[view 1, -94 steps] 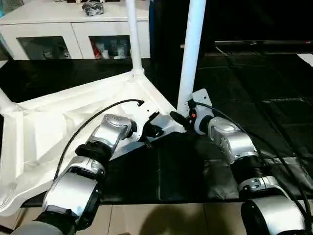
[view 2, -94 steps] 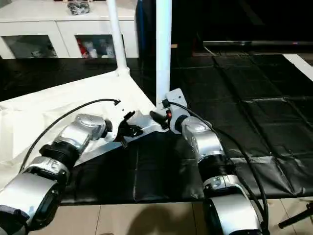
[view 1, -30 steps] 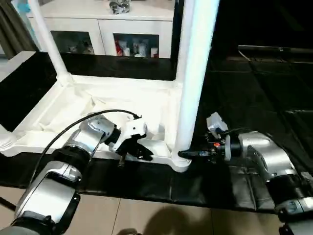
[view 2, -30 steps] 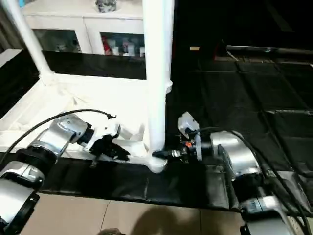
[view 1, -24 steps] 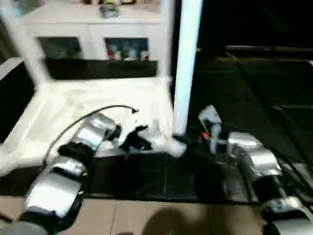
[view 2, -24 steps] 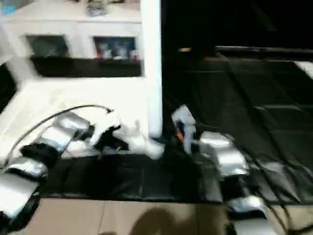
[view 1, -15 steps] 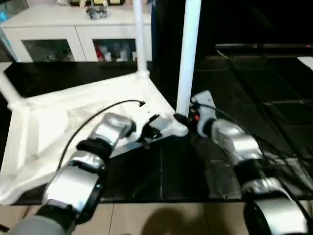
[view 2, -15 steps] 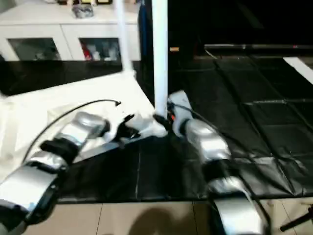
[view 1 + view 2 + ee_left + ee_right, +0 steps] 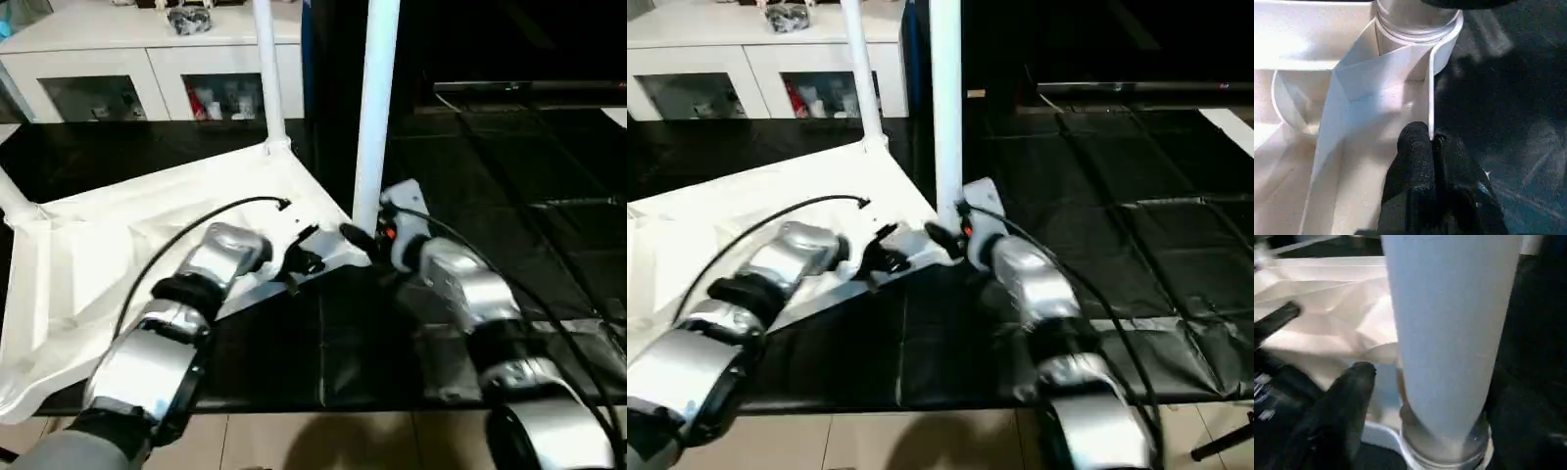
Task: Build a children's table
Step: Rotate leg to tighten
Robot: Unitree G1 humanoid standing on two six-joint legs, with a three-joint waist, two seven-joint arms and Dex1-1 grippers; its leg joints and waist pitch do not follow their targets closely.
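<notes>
I am pinching the thin rim of the upturned children's table (image 9: 147,245) with my left gripper (image 9: 1431,142), fingers pressed together on that edge, at the centre of the head view. My right gripper (image 9: 358,238) is standing apart around the base of the near leg (image 9: 372,108), one finger (image 9: 1352,382) showing beside it.

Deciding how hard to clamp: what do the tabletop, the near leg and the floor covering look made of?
Tabletop: white moulded plastic, by its thin ribs and formed corner socket; matte to semi-gloss.
Near leg: smooth white tube, probably the same plastic, with a soft sheen.
Floor covering: black, slightly glossy sheet, likely vinyl or tarpaulin, judging by its creases and taped-looking seams.
</notes>
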